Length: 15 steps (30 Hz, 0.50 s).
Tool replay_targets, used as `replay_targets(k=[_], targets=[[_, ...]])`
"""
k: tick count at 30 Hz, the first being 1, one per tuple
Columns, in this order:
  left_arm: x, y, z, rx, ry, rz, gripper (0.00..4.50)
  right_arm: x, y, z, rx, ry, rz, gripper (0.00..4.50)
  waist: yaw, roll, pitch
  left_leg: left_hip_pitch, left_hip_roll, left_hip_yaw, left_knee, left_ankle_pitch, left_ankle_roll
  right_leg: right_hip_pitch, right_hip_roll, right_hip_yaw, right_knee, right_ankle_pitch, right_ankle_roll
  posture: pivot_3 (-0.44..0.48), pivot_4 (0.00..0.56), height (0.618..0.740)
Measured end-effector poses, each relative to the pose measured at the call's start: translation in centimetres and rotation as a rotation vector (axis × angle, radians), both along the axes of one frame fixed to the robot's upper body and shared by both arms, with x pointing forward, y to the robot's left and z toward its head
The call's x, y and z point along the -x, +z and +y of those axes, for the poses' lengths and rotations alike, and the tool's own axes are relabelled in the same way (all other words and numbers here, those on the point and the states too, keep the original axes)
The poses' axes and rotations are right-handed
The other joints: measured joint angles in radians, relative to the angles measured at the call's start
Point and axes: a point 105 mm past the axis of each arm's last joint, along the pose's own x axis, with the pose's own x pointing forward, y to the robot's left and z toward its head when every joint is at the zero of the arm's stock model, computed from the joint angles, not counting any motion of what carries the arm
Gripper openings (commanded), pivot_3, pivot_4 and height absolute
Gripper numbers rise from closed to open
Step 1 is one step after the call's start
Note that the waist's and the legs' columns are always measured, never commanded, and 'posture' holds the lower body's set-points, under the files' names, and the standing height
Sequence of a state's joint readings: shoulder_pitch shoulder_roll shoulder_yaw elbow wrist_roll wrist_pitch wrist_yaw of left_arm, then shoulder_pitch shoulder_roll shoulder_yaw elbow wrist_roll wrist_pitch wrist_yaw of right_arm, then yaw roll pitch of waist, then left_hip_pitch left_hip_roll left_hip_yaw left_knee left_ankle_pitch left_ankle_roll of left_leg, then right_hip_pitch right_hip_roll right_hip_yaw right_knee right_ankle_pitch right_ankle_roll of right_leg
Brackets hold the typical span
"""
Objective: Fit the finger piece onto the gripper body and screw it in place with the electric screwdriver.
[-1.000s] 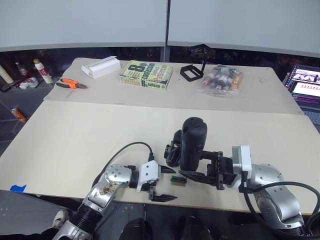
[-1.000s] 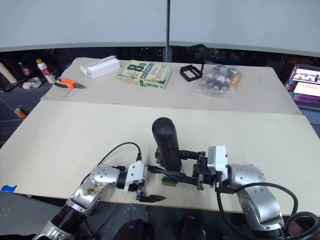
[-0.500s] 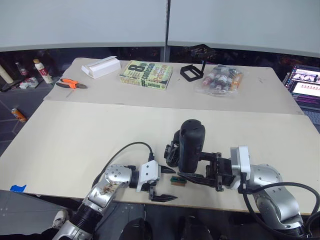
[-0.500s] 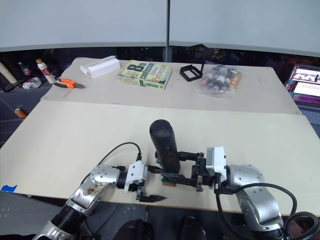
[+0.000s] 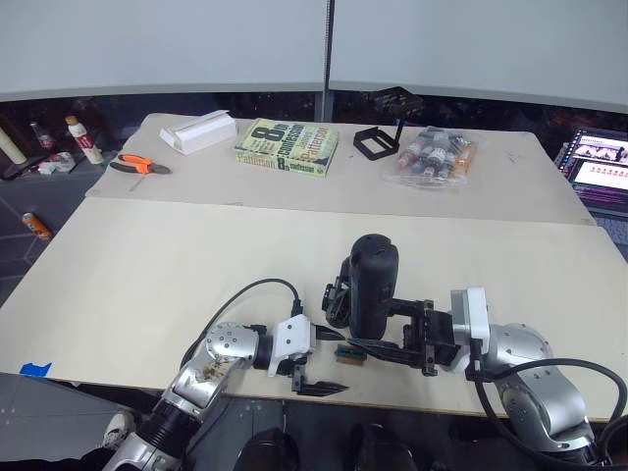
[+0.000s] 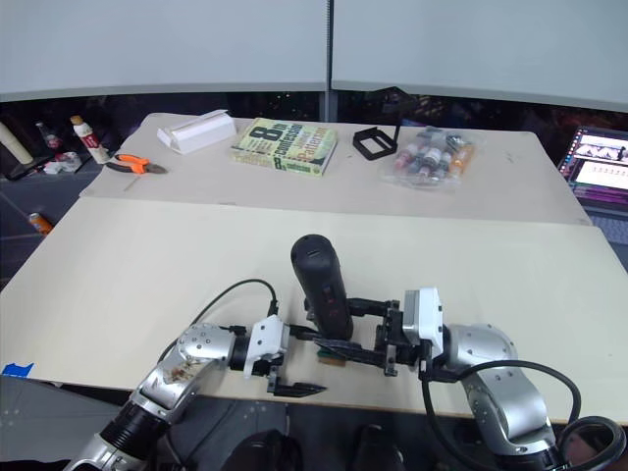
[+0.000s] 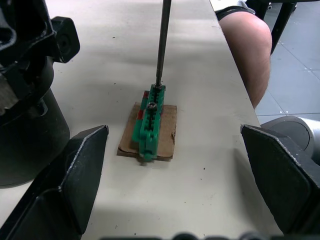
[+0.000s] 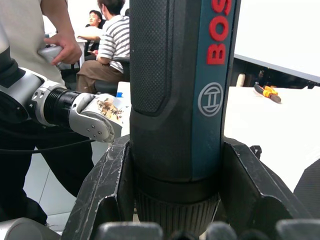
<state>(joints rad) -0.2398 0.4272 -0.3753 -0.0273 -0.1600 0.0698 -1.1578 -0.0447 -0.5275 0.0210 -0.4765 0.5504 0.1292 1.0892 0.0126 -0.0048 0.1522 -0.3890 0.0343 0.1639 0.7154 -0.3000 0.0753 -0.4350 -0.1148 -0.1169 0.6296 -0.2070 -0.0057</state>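
While the gripper body (image 5: 339, 299) crowds it, the bit (image 7: 162, 42) meets the green block (image 7: 151, 124)

1 electric screwdriver (image 5: 371, 289), 1 book (image 5: 287, 147), 1 pliers (image 5: 138, 165).

- The electric screwdriver (image 5: 371, 285) is standing nearly upright, butt end up, near the front edge of the worktop (image 5: 147, 265). It is a thick black cylinder with a textured grip and red lettering on its side. My right pincer (image 5: 392, 339) is clamping its lower part on both sides. Its thin metal bit (image 7: 162, 42) is pointing down, its tip touching the top of a small green block on a tan card.
- The gripper body (image 5: 339, 294) is sitting on the worktop just behind the screwdriver, a black block partly hidden by it.
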Motion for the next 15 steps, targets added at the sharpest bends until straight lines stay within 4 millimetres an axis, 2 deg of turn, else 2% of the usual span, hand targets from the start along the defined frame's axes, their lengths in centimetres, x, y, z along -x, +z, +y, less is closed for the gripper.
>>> replay_targets(k=[15], targets=[[-0.01, -0.01, 0.08, -0.002, 0.001, -0.001, 4.50, -0.22, -0.08, 0.05, -0.023, -0.016, 0.021, 1.92, -0.001, 0.000, 0.000, 0.000, 0.000, 0.000, 0.000, 0.000, 0.000, 0.000, 0.000, 0.000, 0.000, 0.000, 0.000, 0.000, 0.150, 0.740]])
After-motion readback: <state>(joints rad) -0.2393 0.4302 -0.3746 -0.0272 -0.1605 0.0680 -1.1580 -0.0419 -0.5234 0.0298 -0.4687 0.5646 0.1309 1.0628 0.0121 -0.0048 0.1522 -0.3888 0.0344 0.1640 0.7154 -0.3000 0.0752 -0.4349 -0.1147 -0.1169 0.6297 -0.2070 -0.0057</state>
